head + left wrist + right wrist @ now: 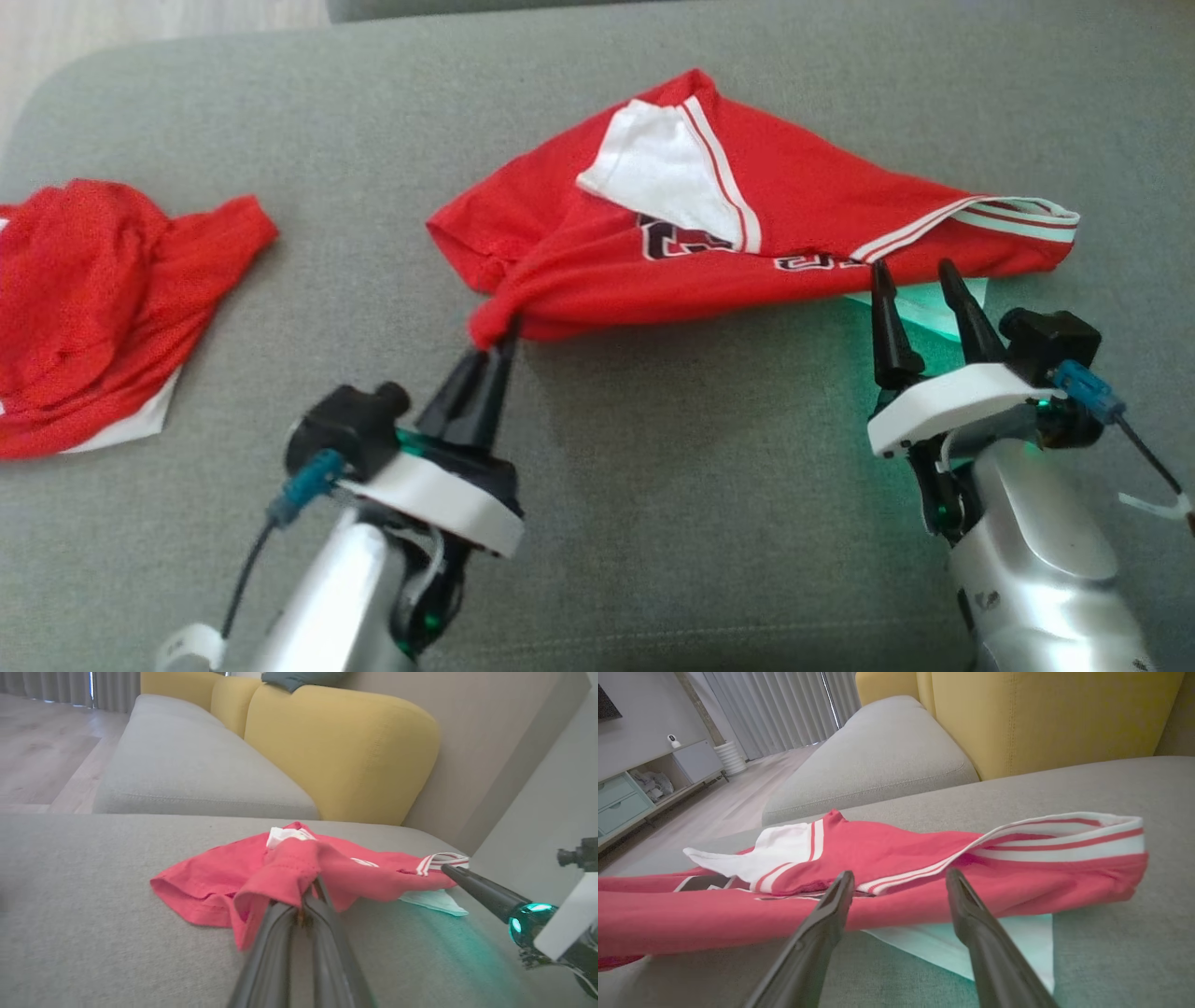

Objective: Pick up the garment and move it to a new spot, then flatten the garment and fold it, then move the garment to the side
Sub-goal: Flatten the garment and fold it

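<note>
Red jersey lies crumpled centre-right on the grey sofa seat, with a white-striped band at its right end.

Jaws of left gripper: pinched fully together on the bunched near-left corner of the jersey, with the cloth drawn into a tight peak at the tips. Jaws of right gripper: spread wide, holding nothing. Its tips sit at the jersey's near edge below the striped band; can't tell if they touch.

Step, as I read it: the first one, pick up and relocate. One corner is gripped, the second grasp isn't made yet.

Next move probably calls for pushing the right jaws further over the near hem so the cloth sits between them. Then close, then raise both arms together. Lifting by one corner alone would likely drag and twist the cloth.

Watch: a pale panel pokes out from under the jersey at near right, tinted green by the gripper's light. Can't tell whether it's part of the jersey or a separate piece. The right jaws could end up catching only that layer.

Around:
- A second red garment is heaped at the left edge of the seat, well apart from the jersey. It takes up that side, so the free room is near-middle.
- A yellow backrest stands far behind. It doesn't look to be in the arms' way.
</note>
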You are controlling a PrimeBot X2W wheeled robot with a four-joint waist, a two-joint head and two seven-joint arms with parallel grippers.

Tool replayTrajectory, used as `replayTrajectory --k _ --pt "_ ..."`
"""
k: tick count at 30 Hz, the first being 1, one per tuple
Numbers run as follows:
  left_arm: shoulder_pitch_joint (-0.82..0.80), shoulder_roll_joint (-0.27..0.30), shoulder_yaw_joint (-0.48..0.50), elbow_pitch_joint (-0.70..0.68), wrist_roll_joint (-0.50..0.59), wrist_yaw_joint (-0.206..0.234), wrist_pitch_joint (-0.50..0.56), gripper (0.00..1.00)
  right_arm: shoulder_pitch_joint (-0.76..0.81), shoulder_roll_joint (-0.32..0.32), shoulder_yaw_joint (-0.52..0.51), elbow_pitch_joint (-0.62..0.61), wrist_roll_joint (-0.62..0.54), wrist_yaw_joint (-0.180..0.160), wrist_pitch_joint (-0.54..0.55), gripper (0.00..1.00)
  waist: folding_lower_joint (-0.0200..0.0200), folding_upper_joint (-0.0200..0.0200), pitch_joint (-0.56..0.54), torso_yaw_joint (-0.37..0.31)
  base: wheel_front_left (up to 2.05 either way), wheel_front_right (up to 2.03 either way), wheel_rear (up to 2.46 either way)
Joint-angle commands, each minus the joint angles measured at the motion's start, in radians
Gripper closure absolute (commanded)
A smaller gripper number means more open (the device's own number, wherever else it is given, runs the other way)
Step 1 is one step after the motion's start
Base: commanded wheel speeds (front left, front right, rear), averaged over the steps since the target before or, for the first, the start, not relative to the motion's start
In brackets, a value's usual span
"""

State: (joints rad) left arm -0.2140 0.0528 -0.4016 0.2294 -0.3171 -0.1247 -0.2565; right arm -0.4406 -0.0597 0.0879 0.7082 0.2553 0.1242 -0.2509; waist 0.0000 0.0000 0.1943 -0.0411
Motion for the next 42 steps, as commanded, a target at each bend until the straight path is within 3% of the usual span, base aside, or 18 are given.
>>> replayTrajectory --k 1,13,14,16,18,19,20,29,35,42 --pt "-0.046 0.008 0.047 -0.02 0.006 -0.006 -0.005 1.0 -0.028 0.009 0.026 -0.035 0.007 0.007 -0.011 0.0 0.0 0.0 0.019 -0.012 0.0 0.0 0.0" --pt "-0.228 0.031 0.231 0.21 0.067 -0.006 -0.005 1.0 -0.07 0.009 0.096 -0.091 0.056 0.007 -0.011 0.0 0.0 0.0 0.134 -0.115 0.0 0.0 0.0" --pt "-0.242 0.03 0.242 0.228 0.071 -0.006 -0.005 0.96 -0.071 0.009 0.098 -0.095 0.059 0.007 -0.011 0.0 0.0 0.0 0.141 -0.12 0.0 0.0 0.0" --pt "-0.264 0.031 0.258 0.268 0.08 -0.006 -0.005 0.72 -0.071 0.009 0.102 -0.102 0.063 0.007 -0.011 0.0 0.0 0.0 0.151 -0.129 0.0 0.0 0.0" --pt "-0.283 0.029 0.281 0.3 0.085 -0.006 -0.005 0.53 -0.072 0.009 0.101 -0.108 0.065 0.007 -0.011 0.0 0.0 0.0 0.158 -0.133 0.0 0.0 0.0" --pt "-0.29 0.028 0.293 0.313 0.088 -0.003 -0.005 0.32 -0.071 0.009 0.101 -0.11 0.065 0.007 -0.011 0.0 0.0 0.0 0.16 -0.135 0.0 0.0 0.0" --pt "-0.296 0.026 0.308 0.318 0.093 0.002 -0.005 0.02 -0.07 0.009 0.1 -0.112 0.066 0.007 -0.011 0.0 0.0 0.0 0.162 -0.136 0.0 0.0 0.0" --pt "-0.249 0.002 0.363 0.275 0.109 0.024 -0.005 0.0 -0.054 0.009 0.079 -0.104 0.063 0.007 -0.011 0.0 0.0 0.0 0.133 -0.102 0.0 0.0 0.0" --pt "-0.184 -0.002 0.243 0.256 0.041 0.015 -0.005 0.0 -0.051 0.009 0.092 -0.094 0.071 0.007 -0.011 0.0 0.0 0.0 0.122 -0.087 0.0 0.0 0.0" --pt "-0.185 -0.002 0.165 0.279 -0.01 0.061 -0.005 0.0 -0.061 0.009 0.109 -0.096 0.082 0.007 -0.011 0.0 0.0 0.0 0.136 -0.106 0.0 0.0 0.0"
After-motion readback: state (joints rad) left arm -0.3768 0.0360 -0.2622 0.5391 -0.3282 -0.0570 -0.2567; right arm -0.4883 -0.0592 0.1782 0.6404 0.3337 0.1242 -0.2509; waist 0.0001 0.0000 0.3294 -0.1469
